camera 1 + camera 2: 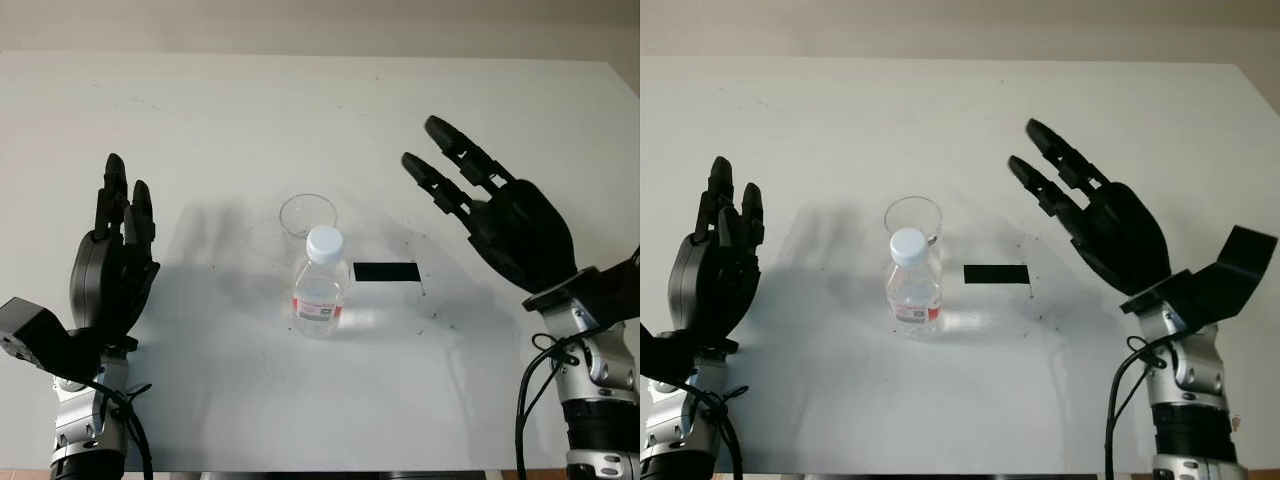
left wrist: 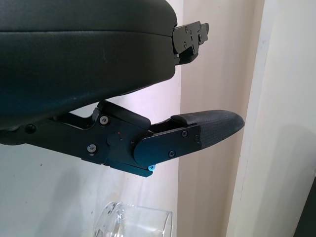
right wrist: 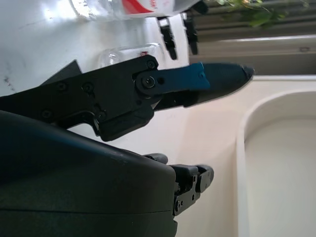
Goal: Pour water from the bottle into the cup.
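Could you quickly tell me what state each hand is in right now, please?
Left hand: open, holding nothing, left of the bottle.
Right hand: open, holding nothing, right of the cup.

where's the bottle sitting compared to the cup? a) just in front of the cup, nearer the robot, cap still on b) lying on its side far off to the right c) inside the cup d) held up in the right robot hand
a: the bottle stands upright on the table with its white cap on, directly in front of the clear cup, and neither robot hand touches it.
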You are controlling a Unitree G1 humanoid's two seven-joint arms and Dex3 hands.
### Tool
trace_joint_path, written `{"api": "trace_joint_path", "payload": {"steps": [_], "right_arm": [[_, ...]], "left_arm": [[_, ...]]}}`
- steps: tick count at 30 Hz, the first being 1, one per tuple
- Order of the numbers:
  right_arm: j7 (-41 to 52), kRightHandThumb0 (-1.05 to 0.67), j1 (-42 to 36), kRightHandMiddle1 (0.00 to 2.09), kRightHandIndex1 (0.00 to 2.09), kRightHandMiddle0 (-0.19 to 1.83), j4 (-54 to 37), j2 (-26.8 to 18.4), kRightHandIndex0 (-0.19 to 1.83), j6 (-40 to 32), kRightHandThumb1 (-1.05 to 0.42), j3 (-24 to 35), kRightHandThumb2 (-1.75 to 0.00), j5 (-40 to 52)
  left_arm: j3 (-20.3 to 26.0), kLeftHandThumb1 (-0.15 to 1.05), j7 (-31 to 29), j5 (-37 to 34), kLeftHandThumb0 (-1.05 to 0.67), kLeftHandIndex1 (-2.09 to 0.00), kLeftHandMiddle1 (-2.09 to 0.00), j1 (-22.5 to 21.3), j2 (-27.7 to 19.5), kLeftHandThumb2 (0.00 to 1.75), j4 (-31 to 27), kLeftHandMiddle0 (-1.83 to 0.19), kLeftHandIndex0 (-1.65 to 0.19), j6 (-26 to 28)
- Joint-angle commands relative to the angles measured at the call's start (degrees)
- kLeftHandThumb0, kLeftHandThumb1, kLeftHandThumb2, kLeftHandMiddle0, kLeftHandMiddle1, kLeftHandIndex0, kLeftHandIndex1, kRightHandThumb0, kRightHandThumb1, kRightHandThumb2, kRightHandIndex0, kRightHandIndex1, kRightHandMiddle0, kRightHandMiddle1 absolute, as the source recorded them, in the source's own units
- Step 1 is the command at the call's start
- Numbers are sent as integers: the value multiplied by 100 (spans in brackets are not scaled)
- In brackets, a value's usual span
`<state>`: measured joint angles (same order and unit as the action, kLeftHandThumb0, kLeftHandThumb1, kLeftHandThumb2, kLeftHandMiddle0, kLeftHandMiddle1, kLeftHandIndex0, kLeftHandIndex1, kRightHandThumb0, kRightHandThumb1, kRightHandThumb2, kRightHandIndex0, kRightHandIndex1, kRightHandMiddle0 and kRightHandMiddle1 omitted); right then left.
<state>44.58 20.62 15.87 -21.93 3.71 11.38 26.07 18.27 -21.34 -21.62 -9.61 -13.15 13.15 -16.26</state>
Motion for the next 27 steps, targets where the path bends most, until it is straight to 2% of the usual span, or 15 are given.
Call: {"api": "trace_joint_path", "payload": {"steps": [1,8,13,18,21,22,25,27], "right_arm": [[161,-91,93,17,17,27,136,-103,33,34,-105,-61,-53,-79],[1234,-89,564,16,14,26,902,-274,32,-458,-105,-311,-59,-62],[2139,-90,1189,20,19,34,1988,-458,44,-582,-105,-564,-58,-334],[2458,-94,1628,28,25,42,2579,-593,55,-581,-105,-792,-57,-774],[2645,-99,1894,83,65,20,2840,-706,47,-677,-105,-988,-52,-1079],[2662,-98,1943,104,86,15,2885,-720,42,-731,-105,-1008,-49,-1132],[2746,-95,2055,133,121,9,2986,-741,34,-818,-105,-1003,-48,-1193],[2778,-95,2106,145,133,11,3071,-765,34,-617,-105,-985,-50,-1256]], "left_arm": [[6,105,2,42,-70,0,0,3,-25,65,13,19,19,-42],[12,105,-49,27,-70,0,0,-60,-86,65,50,19,19,-29],[40,105,-81,3,-70,0,0,-149,-114,64,165,19,19,-52],[57,105,-106,5,-71,0,0,-209,-145,63,219,19,19,-49],[65,105,-114,14,-71,0,0,-235,-160,63,222,19,19,-48],[68,105,-119,12,-71,0,0,-241,-163,63,226,19,19,-45],[78,105,-145,4,-70,0,0,-257,-175,63,236,19,19,-47],[82,105,-137,16,-70,0,0,-263,-174,64,226,19,19,-55]]}}
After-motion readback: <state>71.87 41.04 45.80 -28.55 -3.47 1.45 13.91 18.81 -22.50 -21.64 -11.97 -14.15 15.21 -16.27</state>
